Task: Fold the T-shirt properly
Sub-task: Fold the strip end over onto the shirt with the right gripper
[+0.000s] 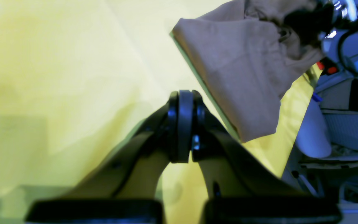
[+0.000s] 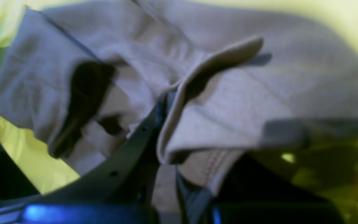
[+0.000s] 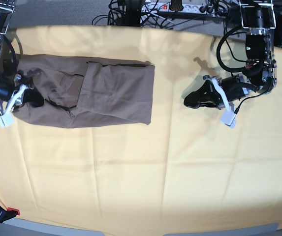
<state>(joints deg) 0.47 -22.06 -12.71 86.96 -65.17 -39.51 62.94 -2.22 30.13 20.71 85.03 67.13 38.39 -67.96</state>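
Observation:
The taupe-brown T-shirt [image 3: 106,93] lies folded into a long band on the back left of the pale-yellow cloth [image 3: 131,172]. My right gripper [image 3: 32,100] sits at the shirt's left end, shut on the T-shirt. In the right wrist view its fingers [image 2: 154,124] pinch a raised hem fold of the T-shirt [image 2: 259,93]. My left gripper [image 3: 187,102] hovers over the bare cloth to the right of the shirt, shut and empty. In the left wrist view the left gripper [image 1: 183,99] has its pads pressed together, with the T-shirt [image 1: 241,81] beyond it at the upper right.
A power strip and tangled cables [image 3: 180,7] run along the table's back edge. A clamp [image 3: 3,214] grips the cloth at the front left corner. The yellow cloth [image 1: 57,77] shows creases across the table.

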